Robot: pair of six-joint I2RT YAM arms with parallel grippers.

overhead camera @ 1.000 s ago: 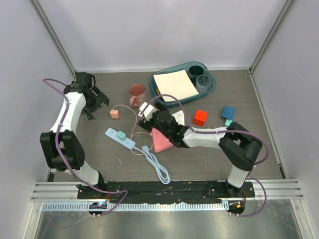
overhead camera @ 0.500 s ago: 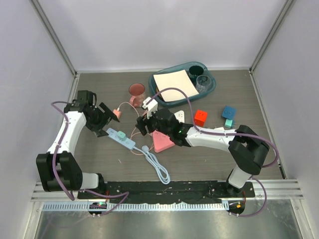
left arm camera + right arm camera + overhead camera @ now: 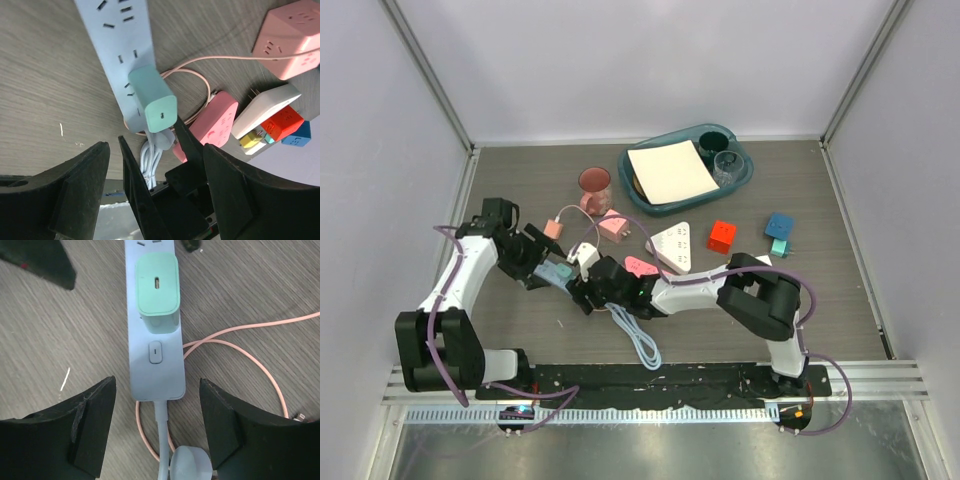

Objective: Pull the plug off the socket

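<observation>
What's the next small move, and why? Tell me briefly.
Probably close the right claw on the socket strip to brace it: its open jaws straddle the strip's cord end, the mint plug sits seated ahead, and the left claw is open near it.

Teal tray [image 3: 738,184] as landmark. Inside tray: white sheet [image 3: 669,172], dark cup [image 3: 713,141] and clear glass [image 3: 727,164] at right end. Maroon cup [image 3: 594,187] just left of tray. White triangular board [image 3: 674,246], red cube [image 3: 722,236], blue cube [image 3: 779,226] in row on tray's near side. Flat pink triangle [image 3: 640,265] farther from tray, near-left, partly covered.
</observation>
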